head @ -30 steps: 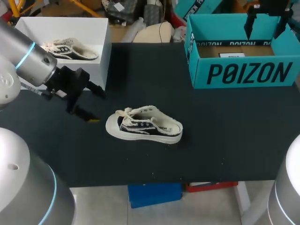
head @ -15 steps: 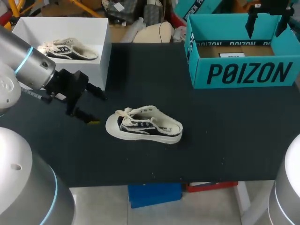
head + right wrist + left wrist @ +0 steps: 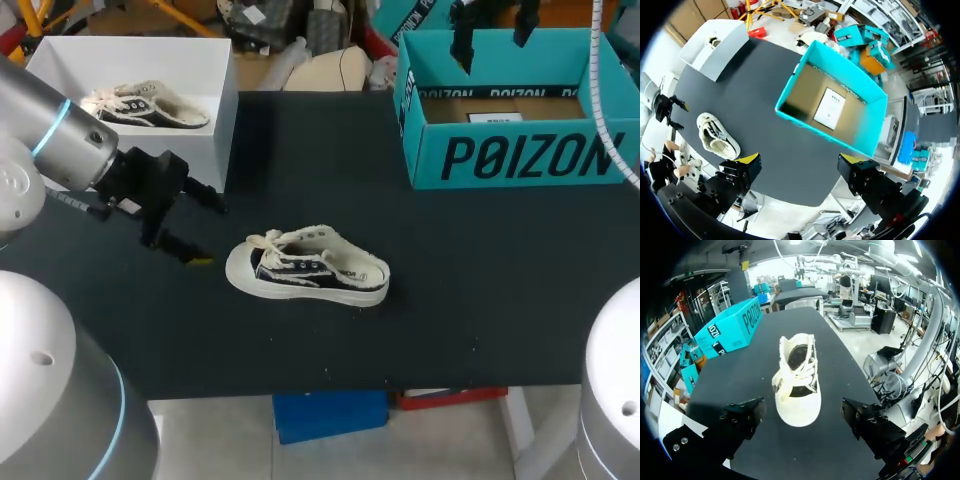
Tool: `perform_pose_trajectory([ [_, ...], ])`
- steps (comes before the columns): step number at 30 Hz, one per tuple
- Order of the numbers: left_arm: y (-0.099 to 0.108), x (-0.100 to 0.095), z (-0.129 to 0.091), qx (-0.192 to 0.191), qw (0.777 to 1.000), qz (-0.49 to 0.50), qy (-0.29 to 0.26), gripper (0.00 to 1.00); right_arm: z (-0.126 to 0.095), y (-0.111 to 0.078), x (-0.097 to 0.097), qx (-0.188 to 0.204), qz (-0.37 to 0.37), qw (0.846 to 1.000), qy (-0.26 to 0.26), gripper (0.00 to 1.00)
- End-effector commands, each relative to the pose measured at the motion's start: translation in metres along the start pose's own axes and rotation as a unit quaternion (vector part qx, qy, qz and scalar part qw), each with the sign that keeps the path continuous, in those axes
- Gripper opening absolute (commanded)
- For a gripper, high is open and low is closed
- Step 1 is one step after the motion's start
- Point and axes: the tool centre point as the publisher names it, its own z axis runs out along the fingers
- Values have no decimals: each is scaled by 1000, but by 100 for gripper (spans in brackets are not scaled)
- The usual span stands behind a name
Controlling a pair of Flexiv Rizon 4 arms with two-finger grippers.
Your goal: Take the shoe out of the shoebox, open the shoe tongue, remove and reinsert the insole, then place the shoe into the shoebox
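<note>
Our left gripper hangs low over the black table, just beside the toe of the shoe. Its two fingers are spread wide and hold nothing. In the left wrist view the toe lies ahead of the gripper, between the lines of the two fingers, but they do not touch it. The shoe stands on its sole near the middle of the table, well apart from the teal shoebox. The shoebox is open at the far right of the table, with a white card on its floor. Our right gripper is high above the table, also spread and empty. At the far left stands a white box with a second shoe inside.
</note>
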Motion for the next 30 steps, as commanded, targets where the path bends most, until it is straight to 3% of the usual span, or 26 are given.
perform_pose_trajectory([
  [1,1,0,1,0,1000,1,-2,100,0,-11,2,-59,-99,993,-33,100],
  [8,1,0,1,0,1000,1,-2,100,0,-11,2,-59,-99,993,-33,100],
  [12,1,0,1,0,1000,1,-2,100,-3,4,44,-66,-229,971,19,100],
  [18,1,0,1,0,1000,1,-2,100,10,-12,116,-87,-342,934,55,100],
  [30,1,0,1,0,1000,1,-2,100,10,-12,116,-87,-342,934,55,100],
])
